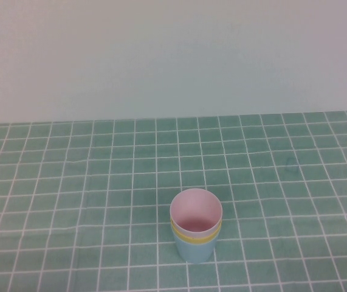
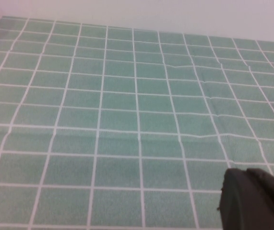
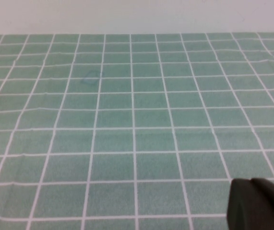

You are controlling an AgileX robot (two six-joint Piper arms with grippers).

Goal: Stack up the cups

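Observation:
The three cups stand nested in one upright stack near the table's front edge in the high view. The pale pink cup (image 1: 195,211) sits innermost on top, the yellow cup (image 1: 195,238) shows as a band under it, and the light blue cup (image 1: 194,251) is at the bottom. Neither arm appears in the high view. My left gripper (image 2: 244,176) shows in its wrist view as dark fingers pressed together, shut and empty, above bare cloth. My right gripper (image 3: 249,184) looks the same in its wrist view, shut with nothing in it. No cup appears in either wrist view.
A green cloth with a white grid (image 1: 100,182) covers the table up to a plain pale wall (image 1: 173,55) at the back. The cloth has slight creases (image 2: 208,103) and a faint mark (image 3: 91,76).

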